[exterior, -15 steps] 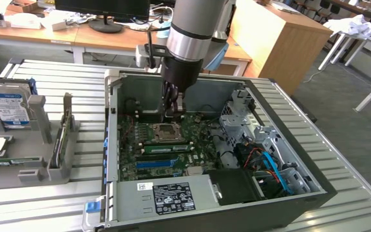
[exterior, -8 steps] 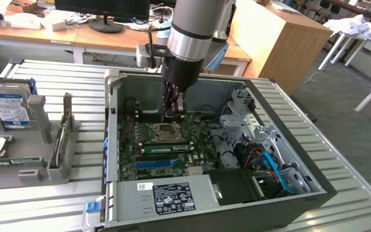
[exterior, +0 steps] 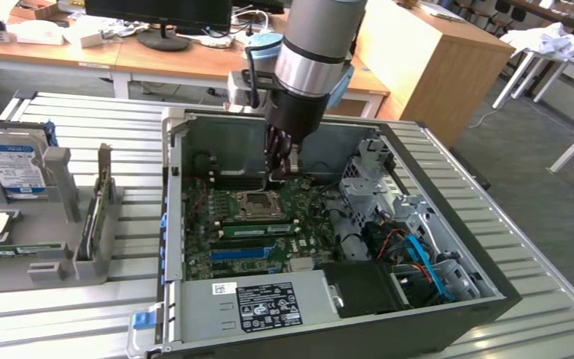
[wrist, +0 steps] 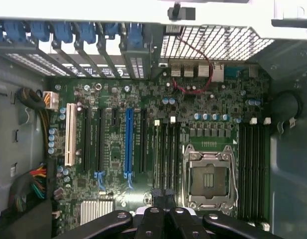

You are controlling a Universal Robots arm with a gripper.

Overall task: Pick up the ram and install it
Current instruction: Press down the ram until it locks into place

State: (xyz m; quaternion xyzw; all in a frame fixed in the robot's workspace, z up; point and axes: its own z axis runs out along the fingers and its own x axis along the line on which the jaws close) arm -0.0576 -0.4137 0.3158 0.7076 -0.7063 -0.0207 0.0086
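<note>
In the exterior view my gripper (exterior: 279, 176) hangs inside the open computer case (exterior: 173, 224), well above the motherboard (exterior: 202, 258) at the near side of the CPU socket (exterior: 257, 202). Its dark fingers are shut together and I see nothing between them. A long green stick with a pale label, the ram (exterior: 257, 228), lies along a slot on the near side of the socket, apart from the gripper. The wrist view looks straight down on the board, with my gripper (wrist: 164, 195) shut beside the CPU socket (wrist: 209, 175) and over the black slots (wrist: 168, 149).
A blue slot strip (exterior: 242, 253) lies near the ram. The power supply (exterior: 257, 303) fills the case's near end, and cables and a drive cage (exterior: 406, 224) are on the exterior view's right. A grey fixture (exterior: 57, 247) on the left holds a hard drive (exterior: 13, 168) and a thin upright board (exterior: 90, 224).
</note>
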